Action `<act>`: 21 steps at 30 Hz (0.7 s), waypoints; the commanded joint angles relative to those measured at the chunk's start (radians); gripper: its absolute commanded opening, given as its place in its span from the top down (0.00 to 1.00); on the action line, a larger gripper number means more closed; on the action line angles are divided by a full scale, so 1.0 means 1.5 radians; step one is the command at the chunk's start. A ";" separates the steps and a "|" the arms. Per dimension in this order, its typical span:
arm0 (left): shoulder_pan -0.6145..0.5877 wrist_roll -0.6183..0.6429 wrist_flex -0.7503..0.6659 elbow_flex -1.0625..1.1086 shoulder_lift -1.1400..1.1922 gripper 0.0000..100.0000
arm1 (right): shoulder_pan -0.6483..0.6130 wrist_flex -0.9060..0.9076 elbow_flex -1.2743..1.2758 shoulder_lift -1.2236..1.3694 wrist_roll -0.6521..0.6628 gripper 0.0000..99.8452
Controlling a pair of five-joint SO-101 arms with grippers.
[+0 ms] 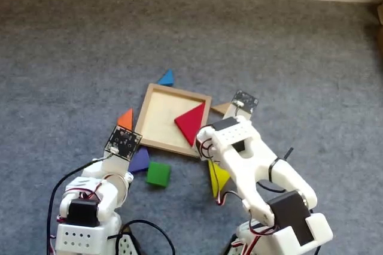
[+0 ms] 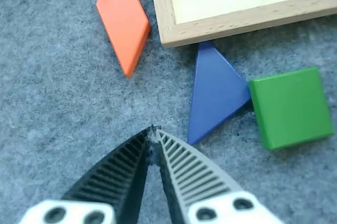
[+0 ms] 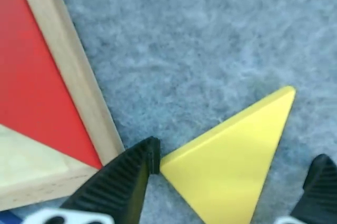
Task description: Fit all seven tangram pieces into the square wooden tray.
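The square wooden tray (image 1: 157,94) lies mid-table with a red triangle (image 1: 191,122) in its right part. My right gripper (image 3: 236,167) is open and straddles the yellow triangle (image 3: 237,150), which lies on the carpet just outside the tray's rim (image 3: 79,77). One finger (image 3: 138,167) touches the triangle's edge. My left gripper (image 2: 154,132) is shut and empty, low over the carpet. Ahead of it lie an orange parallelogram (image 2: 124,21), a dark blue triangle (image 2: 213,92) and a green square (image 2: 291,107).
A small blue triangle (image 1: 167,78) sits beyond the tray's far corner. A tan piece (image 1: 220,108) lies at the tray's right side, partly under the right arm (image 1: 251,159). Grey carpet covers the table, with open room at the back and both sides.
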 commanded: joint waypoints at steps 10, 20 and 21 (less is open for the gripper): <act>-0.003 0.004 0.003 0.013 -0.004 0.99 | -0.011 -0.005 0.012 -0.004 0.014 0.59; -0.003 0.004 0.003 0.013 -0.004 0.99 | -0.019 -0.004 0.013 -0.004 0.024 0.59; -0.003 0.004 0.003 0.013 -0.004 0.99 | -0.020 -0.004 0.013 -0.004 0.024 0.59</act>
